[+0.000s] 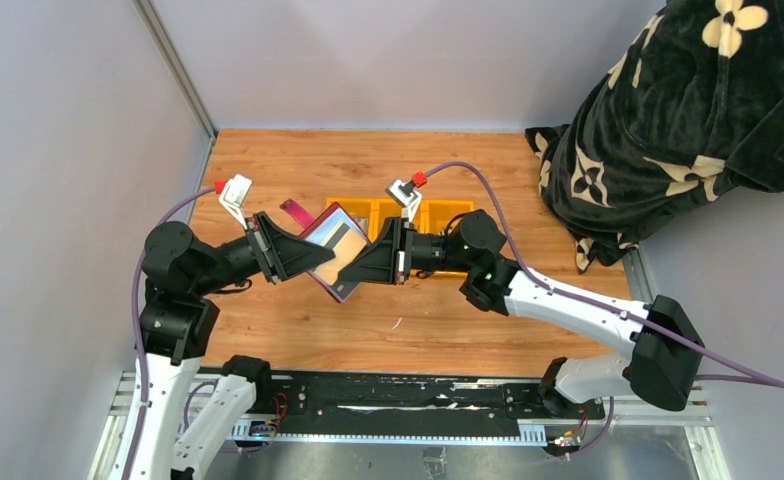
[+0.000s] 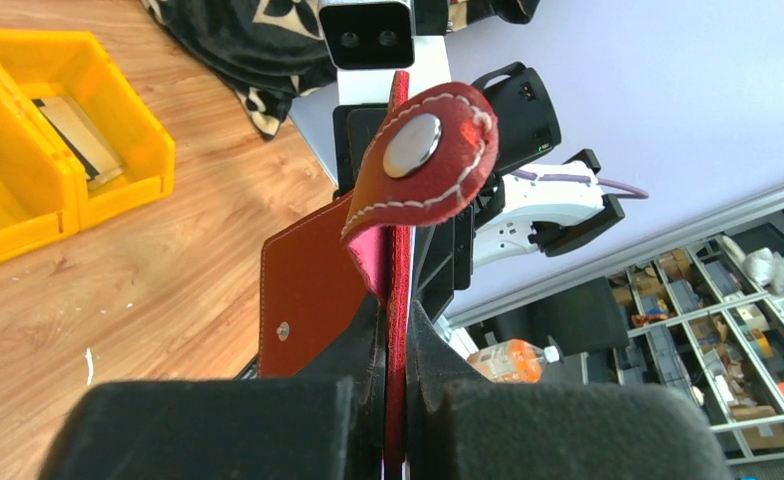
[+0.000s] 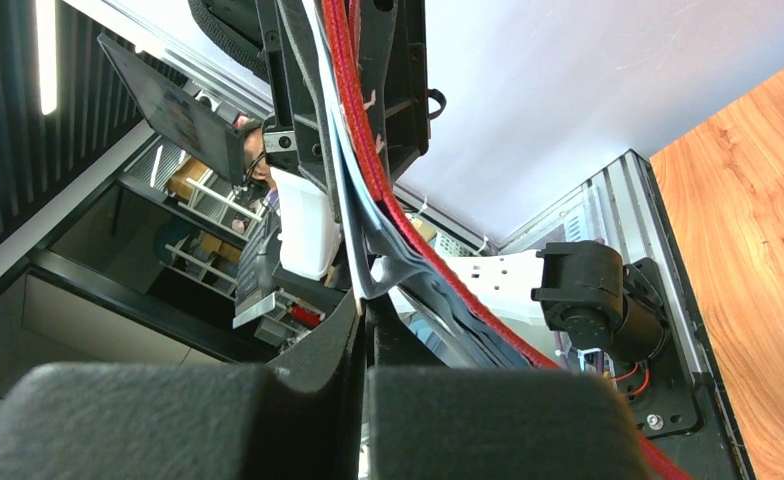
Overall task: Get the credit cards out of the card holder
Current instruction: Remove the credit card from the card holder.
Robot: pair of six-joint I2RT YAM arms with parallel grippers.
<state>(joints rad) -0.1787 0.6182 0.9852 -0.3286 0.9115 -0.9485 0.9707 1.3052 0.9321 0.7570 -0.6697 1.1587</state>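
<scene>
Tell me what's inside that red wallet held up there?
A tan card shows in a greyish sleeve of the open holder. Whether more cards sit behind it can't be seen; it covers them.

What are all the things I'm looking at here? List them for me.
table: one, brown wood, under everything
tray: one, yellow, with compartments, on the table behind the claws
blanket: one, black with cream flowers, heaped at the far right corner
card holder: one, dark red, open, held in the air between both claws
card: one showing, tan, inside the open card holder
scrap: one, white, tiny, on the table nearer the arm bases
left claw: one, black, shut on the card holder
right claw: one, black, shut on the card holder
</scene>
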